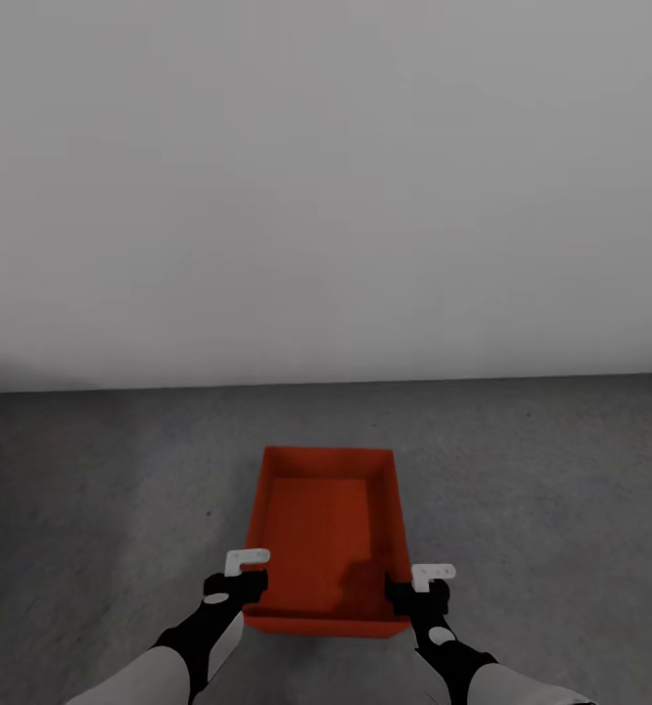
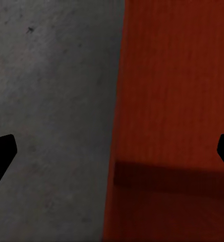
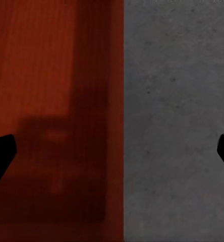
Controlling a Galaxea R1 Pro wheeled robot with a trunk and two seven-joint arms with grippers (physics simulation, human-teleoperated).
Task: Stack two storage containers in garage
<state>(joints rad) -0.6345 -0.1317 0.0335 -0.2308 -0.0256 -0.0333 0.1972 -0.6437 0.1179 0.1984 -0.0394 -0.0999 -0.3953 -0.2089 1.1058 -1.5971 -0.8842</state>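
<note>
On the garage's dark grey floor (image 1: 91, 490), below a blank pale wall (image 1: 326, 196), our orange bin (image 1: 326, 529) sits between both spread-open, empty grippers (image 1: 236, 578) (image 1: 419, 585) straddling its thin side walls—light, stiff, best pinched there.

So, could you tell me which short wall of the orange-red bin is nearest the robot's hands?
The short wall at the robot's end of the storage container: left hand and right hand sit at its corners; the opposite one faces the white wall.
</note>
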